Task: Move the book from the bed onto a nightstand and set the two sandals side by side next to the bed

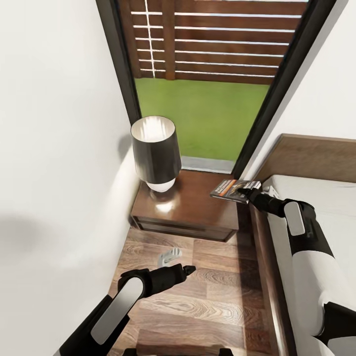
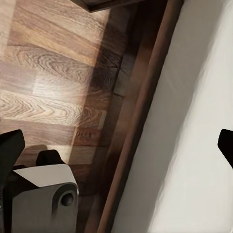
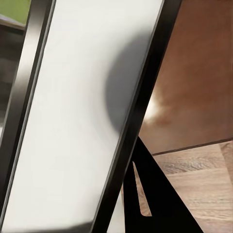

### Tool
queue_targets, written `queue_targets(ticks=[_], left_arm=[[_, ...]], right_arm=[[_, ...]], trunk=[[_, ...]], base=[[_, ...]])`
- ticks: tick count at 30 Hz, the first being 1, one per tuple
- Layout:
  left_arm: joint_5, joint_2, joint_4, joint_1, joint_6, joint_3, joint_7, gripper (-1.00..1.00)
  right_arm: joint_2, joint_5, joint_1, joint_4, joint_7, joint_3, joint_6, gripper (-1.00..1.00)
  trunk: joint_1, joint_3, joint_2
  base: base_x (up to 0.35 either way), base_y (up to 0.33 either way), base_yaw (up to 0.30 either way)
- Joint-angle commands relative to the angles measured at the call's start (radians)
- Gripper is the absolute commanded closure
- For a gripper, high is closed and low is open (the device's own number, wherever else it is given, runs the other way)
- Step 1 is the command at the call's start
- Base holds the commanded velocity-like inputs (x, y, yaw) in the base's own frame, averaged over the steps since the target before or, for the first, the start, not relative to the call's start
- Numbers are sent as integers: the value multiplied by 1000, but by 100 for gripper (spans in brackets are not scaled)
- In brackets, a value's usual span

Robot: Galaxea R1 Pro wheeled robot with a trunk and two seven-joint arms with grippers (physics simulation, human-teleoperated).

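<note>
Book (image 1: 234, 189) is clamped in the right gripper (image 1: 245, 189), held flat over the right-hand edge of the nightstand (image 1: 198, 210), half over the top and half over the gap toward the bed (image 1: 316, 198). Contact with the wood cannot be confirmed; it looks just above it. In the right wrist view the book's pale edge (image 3: 73, 121) runs close past the lens, with the nightstand top (image 3: 194, 73) behind it.

Left gripper (image 1: 185, 270) hangs low over the plank floor (image 1: 217, 296), jaws parted and empty; both fingertips show in the left wrist view, either side of the bed frame (image 2: 141, 111).

A lamp (image 1: 154, 153) takes the left part of the nightstand.

Status, judged: book transfer nearly complete, release outstanding. One sandal seen here on the floor; that half appears still to do.
</note>
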Motion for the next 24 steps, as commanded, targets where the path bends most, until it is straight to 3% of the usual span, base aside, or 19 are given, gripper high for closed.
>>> queue_targets(ticks=[1,24], left_arm=[[11,1,-1,-1,-1,-2,10,-100],[7,12,-2,9,2,2,6,-100]], right_arm=[[0,6,-1,0,9,-3,5,100],[-5,10,-2,-8,1,-5,21,100]], trunk=[[0,-1,-1],[0,16,-1]], base=[[18,0,0],[4,0,0]])
